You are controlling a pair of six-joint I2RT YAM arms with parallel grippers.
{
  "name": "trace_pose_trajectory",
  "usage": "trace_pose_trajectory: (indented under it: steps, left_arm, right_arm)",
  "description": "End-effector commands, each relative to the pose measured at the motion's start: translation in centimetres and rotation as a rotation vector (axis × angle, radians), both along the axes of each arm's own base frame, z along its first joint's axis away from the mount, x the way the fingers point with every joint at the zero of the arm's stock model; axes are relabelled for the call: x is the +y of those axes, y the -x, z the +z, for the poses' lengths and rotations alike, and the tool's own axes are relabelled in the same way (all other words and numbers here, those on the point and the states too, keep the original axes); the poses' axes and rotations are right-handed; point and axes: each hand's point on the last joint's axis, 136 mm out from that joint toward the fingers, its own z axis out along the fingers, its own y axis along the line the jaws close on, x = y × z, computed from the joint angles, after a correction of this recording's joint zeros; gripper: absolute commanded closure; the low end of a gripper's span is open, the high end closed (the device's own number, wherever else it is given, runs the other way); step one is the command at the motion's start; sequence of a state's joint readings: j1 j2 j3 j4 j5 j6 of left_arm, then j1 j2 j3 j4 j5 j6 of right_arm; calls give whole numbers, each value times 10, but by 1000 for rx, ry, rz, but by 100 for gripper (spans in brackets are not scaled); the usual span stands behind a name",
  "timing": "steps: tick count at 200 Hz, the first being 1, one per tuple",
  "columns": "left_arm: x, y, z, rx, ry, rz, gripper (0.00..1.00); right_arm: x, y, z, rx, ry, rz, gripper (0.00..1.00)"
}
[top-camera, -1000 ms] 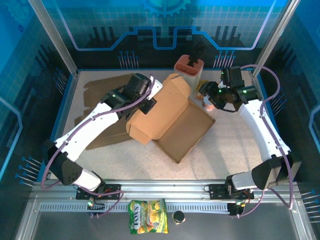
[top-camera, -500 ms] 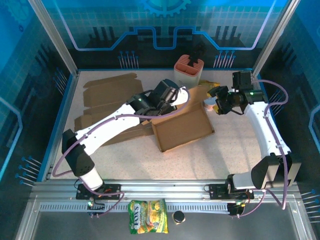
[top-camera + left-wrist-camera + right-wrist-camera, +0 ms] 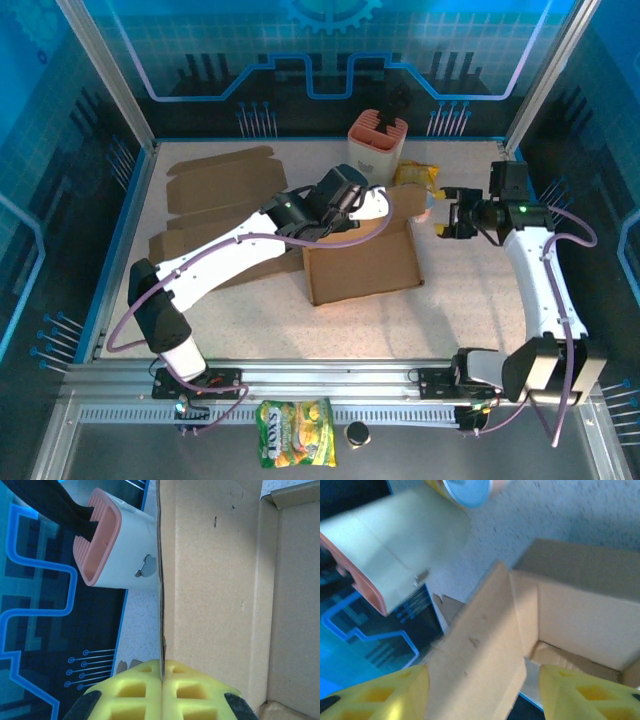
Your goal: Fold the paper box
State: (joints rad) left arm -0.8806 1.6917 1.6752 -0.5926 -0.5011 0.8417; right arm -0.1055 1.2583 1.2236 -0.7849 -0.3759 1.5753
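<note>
Paper box (image 3: 365,265) is held up over the middle of the speckled tabletop (image 3: 470,310), open side up, ready for more folding. Left fingers (image 3: 172,692) stay pinched shut on its thin, stiff brown back flap (image 3: 210,570) at 12 o'clock. Right fingers (image 3: 447,214) have backed off to 3 o'clock, open and empty.
</note>
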Motion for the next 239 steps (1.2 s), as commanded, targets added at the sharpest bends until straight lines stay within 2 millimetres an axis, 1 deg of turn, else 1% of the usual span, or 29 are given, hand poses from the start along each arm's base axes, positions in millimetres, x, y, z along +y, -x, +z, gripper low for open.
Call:
trace_pose_trajectory:
  steps: [1, 15, 23, 35, 45, 57, 67, 76, 86, 94, 110, 121, 127, 148, 164, 174, 195, 207, 219, 239]
  left_arm:
    - [-10, -4, 13, -39, 1, -35, 100]
    - [-9, -3, 11, -37, -12, -41, 100]
    - [-8, -4, 10, -34, -21, -42, 100]
    - [-7, -3, 10, -28, -25, -41, 100]
    - [-6, -2, 8, -20, -27, -40, 100]
    - [-5, 0, 8, -10, -24, -43, 100]
    - [-5, 1, 7, -2, -22, -48, 100]
    - [-4, 2, 6, 4, -21, -51, 100]
    - [-4, 3, 4, 12, -19, -56, 100]
    - [-4, 5, 3, 20, -17, -63, 100]
    - [-4, 8, 2, 33, -15, -83, 100]
    - [-4, 10, 2, 37, -11, -98, 100]
    - [-3, 11, 2, 40, -11, -103, 100]
    - [0, 13, 1, 44, -13, -108, 100]
    - [1, 14, 1, 49, -10, -109, 100]
    - [2, 15, 1, 53, -7, -110, 100]
    - [1, 17, 1, 61, -1, -110, 100]
    - [1, 17, 0, 65, -1, -109, 100]
    - [0, 17, 0, 66, -1, -109, 100]
    - [-1, 16, 2, 65, 5, -108, 100]
  right_arm:
    - [-27, -14, 25, -180, 293, 167, 41]
    - [-41, -12, 29, -252, 548, 300, 42]
    - [-40, -15, 36, -344, 710, 406, 42]
    - [-30, -14, 38, -452, 955, 592, 41]
    - [-18, -11, 38, -543, 1113, 731, 41]
    - [-7, -6, 36, -658, 1249, 849, 39]
    - [2, 2, 39, -776, 1356, 930, 36]
    - [9, 12, 37, -878, 1456, 1009, 35]
    - [13, 20, 34, -926, 1539, 1097, 34]
    - [18, 25, 25, -928, 1563, 1204, 34]
    - [36, 37, 3, -984, 1592, 1444, 34]
    - [42, 37, -9, -999, 1594, 1544, 32]
    - [43, 35, -12, -1005, 1596, 1573, 31]
    - [41, 18, -9, -1019, 1630, 1567, 26]
    - [31, 4, -9, -979, 1643, 1553, 24]
    - [29, -1, -5, -978, 1631, 1541, 23]
    - [32, -4, 2, -1016, 1597, 1529, 25]
    - [36, -4, 2, -1027, 1573, 1537, 27]
    - [34, -8, -1, -1003, 1580, 1539, 27]
    - [34, -12, 0, -1002, 1584, 1539, 29]
